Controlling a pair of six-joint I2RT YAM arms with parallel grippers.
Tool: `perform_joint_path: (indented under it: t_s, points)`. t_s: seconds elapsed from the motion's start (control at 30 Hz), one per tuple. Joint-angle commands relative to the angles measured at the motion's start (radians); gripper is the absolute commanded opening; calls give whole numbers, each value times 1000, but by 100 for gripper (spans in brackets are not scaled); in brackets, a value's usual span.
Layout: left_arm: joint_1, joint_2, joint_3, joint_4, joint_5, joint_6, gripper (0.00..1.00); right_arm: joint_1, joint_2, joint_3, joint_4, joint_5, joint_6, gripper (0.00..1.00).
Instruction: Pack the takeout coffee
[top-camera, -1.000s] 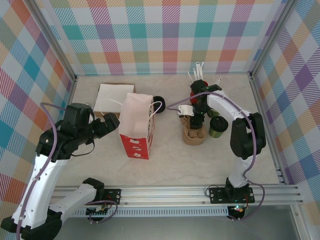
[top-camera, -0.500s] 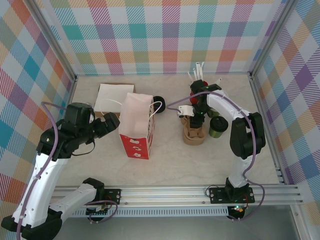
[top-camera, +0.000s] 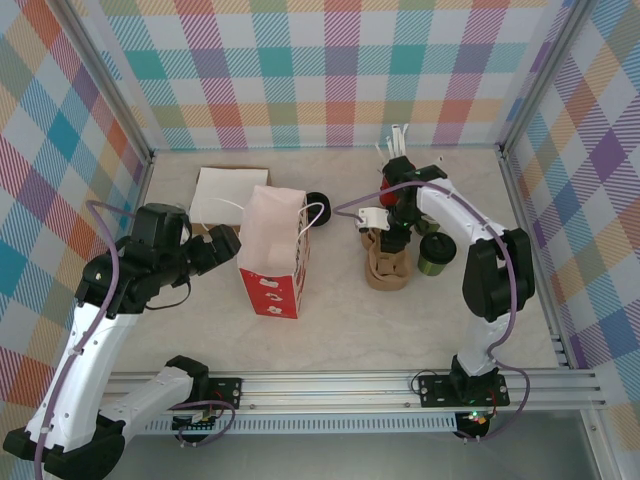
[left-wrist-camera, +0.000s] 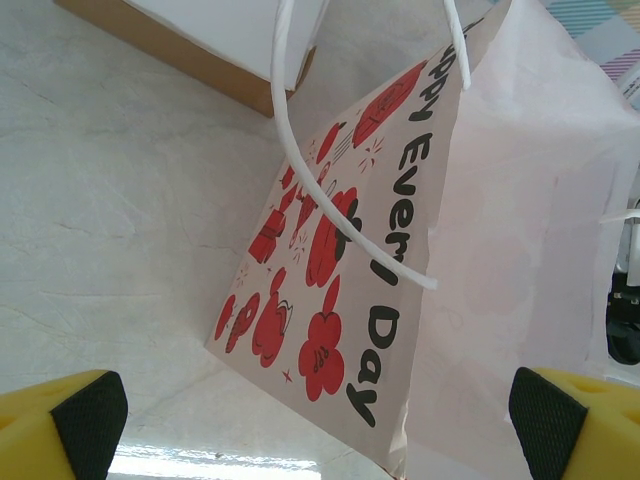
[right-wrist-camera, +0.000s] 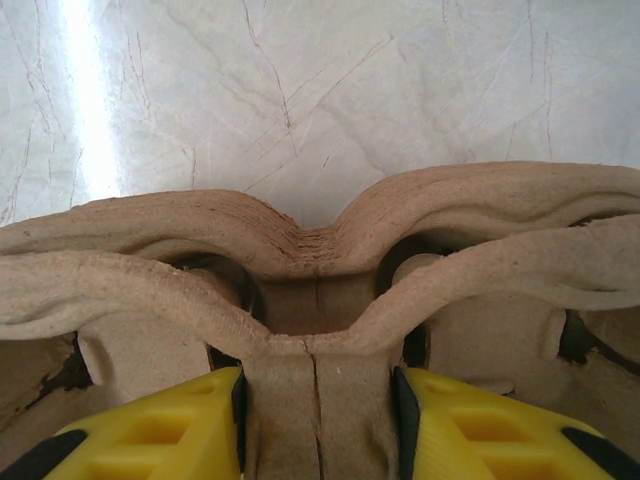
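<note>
Top external view: the small olive-green paper cup with a round black lid (top-camera: 436, 251) stands upright on the pale marbled table (top-camera: 350, 330), just to the right of a brown moulded-pulp cup carrier (top-camera: 387, 268) and apart from the bag. The right gripper (top-camera: 394, 236) sits over that carrier. In the right wrist view its yellow fingers (right-wrist-camera: 150, 425) straddle the carrier's central rib (right-wrist-camera: 318, 400), narrowed so that the dark pads lie against both sides of it with no gap to be seen. Behind the carrier is a red cup of white straws (top-camera: 396, 160). Left of it stands an upright pale paper bag with red prints and white handles (top-camera: 272, 252), with a loose black lid (top-camera: 318, 203) on the table behind it and a flat white-topped cardboard box (top-camera: 225, 193) further left. The left gripper (top-camera: 222, 247) is just beside the bag's left face. In the left wrist view its jaws stand wide apart, holding nothing, with the bag's printed side (left-wrist-camera: 340, 260) ahead of them.
</note>
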Motion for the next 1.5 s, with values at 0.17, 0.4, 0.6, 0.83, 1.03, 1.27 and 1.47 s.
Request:
perform_joint_path:
  t_s: [0.17, 0.4, 0.6, 0.83, 1.03, 1.27, 1.47]
  points:
    - [17, 0, 32, -22, -9, 6, 100, 2, -101, 36, -58, -44, 39, 40]
    - [16, -4, 39, -21, 9, -7, 100, -34, -187, 62, -88, -106, 151, 39]
    - [18, -4, -12, 52, 98, -21, 99, -50, -320, 62, -44, -163, 286, 38]
    - [18, 53, -86, 175, 198, 4, 87, -50, -467, 104, 25, -334, 459, 37]
    - [17, 108, -127, 238, 238, 72, 63, -23, -501, 187, 115, -506, 769, 34]
    - [16, 119, -116, 230, 223, 150, 23, 16, -458, 301, 207, -632, 1134, 33]
    - [7, 122, -98, 233, 273, 198, 0, 104, -343, 450, 160, -628, 1238, 33]
